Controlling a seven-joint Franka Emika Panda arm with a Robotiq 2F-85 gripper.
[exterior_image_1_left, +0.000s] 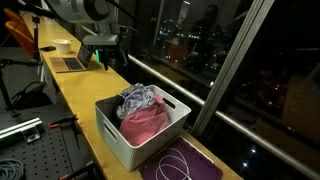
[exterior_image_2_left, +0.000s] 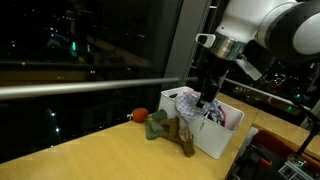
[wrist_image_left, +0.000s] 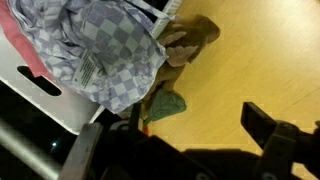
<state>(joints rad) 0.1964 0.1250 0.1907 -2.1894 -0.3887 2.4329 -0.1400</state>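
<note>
Hovering above tabletop beside white bin (exterior_image_2_left: 215, 140): hand (exterior_image_2_left: 207, 98), spread apart, holding nothing. Off to one side of hand lies checked cloth (wrist_image_left: 110, 50), heaped on pink cloth (exterior_image_1_left: 145, 125) inside bin (brown soft toy (exterior_image_2_left: 182, 132) sits outside, beside bin wall, on tabletop (exterior_image_2_left: 100, 150)).

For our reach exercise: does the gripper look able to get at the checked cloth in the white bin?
Probably yes. The open gripper hangs beside the white bin, higher than its rim, and the checked cloth lies uppermost in it, with nothing covering it.
</note>
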